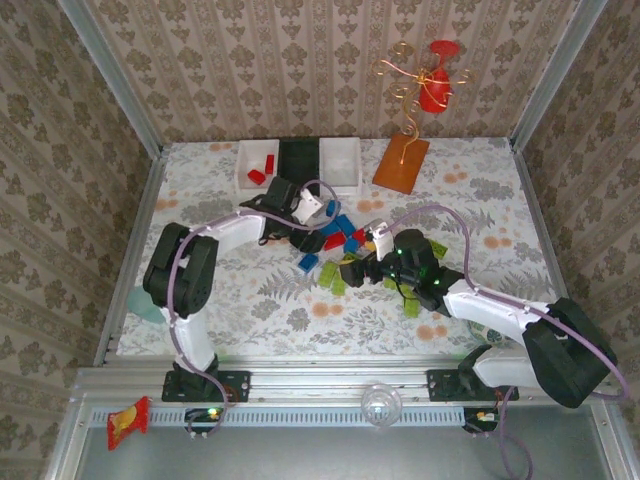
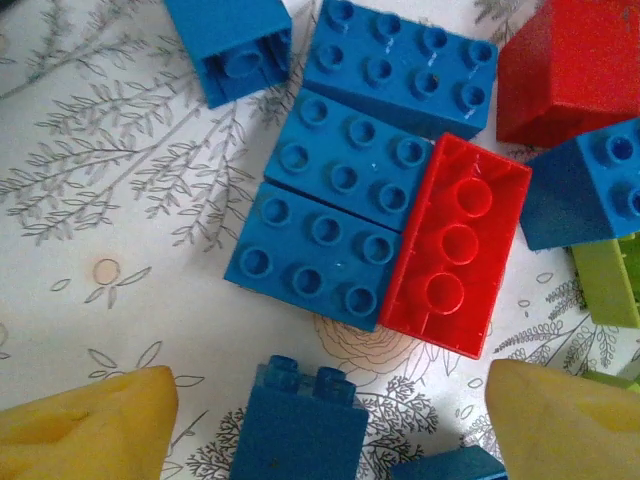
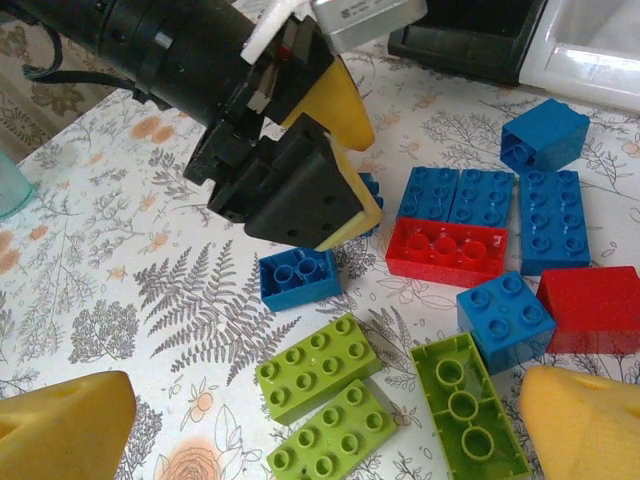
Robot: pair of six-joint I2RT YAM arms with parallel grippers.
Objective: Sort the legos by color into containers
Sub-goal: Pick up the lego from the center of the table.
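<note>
Left jaws: left gripper [image 2: 325,430] fingers apart, clamped on nothing; small blue brick [image 2: 295,425] sits between the yellow pads [image 2: 85,430], touching neither
Right jaws: right gripper [image 3: 325,425] spread wide, holding nothing, hanging above lime green bricks [image 3: 315,370]
Legos: legos [image 1: 335,238] lie in a loose pile near the middle of the table [image 1: 250,300]; left gripper at its far-left side, right gripper at its near-right side
Below left wrist: three flat blue bricks [image 2: 345,160] packed edge to edge, studs up; red brick [image 2: 455,245] hollow side up, touching two of them
Below right wrist: two lime green bricks side by side, studs up; third lime brick [image 3: 465,415] hollow side up, just beside them
Stray: a few lime pieces [image 1: 412,306] apart from the pile, right of it around the right arm
Containers: three in a row at the middle of the table's far edge, sides touching: left white bin [image 1: 241,165], black bin [image 1: 298,150], right white bin [image 1: 340,160]
Sorted: two red pieces [image 1: 262,170] inside the left white bin
Other: orange board [image 1: 400,163] right of the bins, by the far edge
</note>
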